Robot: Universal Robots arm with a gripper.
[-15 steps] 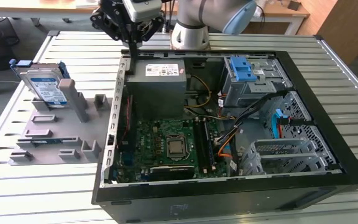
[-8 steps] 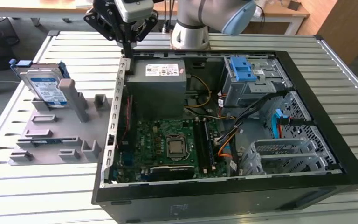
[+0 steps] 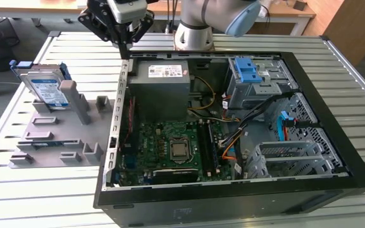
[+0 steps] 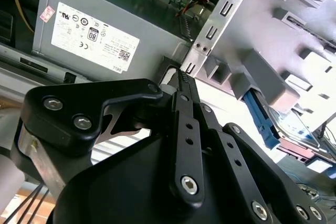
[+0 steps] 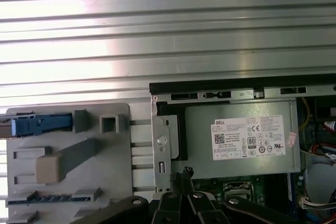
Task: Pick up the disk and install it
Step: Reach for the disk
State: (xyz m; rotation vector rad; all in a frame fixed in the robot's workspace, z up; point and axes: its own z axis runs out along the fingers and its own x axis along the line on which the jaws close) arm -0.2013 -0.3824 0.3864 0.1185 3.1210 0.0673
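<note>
The disk (image 3: 46, 86) stands on edge in a slot at the far end of a grey fixture plate (image 3: 55, 137), at the exterior view's left. It is silver, with a white-and-blue label and a blue carrier frame. My gripper (image 3: 125, 51) hangs above the open computer case's back corner, beside the power-supply box (image 3: 160, 90), well apart from the disk. Its fingers are shut together with nothing between them. In the second wrist view the shut fingertips (image 4: 182, 77) point at the case edge, with the disk (image 4: 299, 129) off to one side. The first wrist view shows the disk (image 5: 37, 124) edge-on.
The open black computer case (image 3: 334, 142) lies on a slatted metal table (image 3: 17, 199). Inside are a motherboard (image 3: 176, 147), loose cables, a grey cage with a blue latch (image 3: 252, 76) and a second metal cage (image 3: 290, 154). The arm's base (image 3: 195, 28) stands behind the case.
</note>
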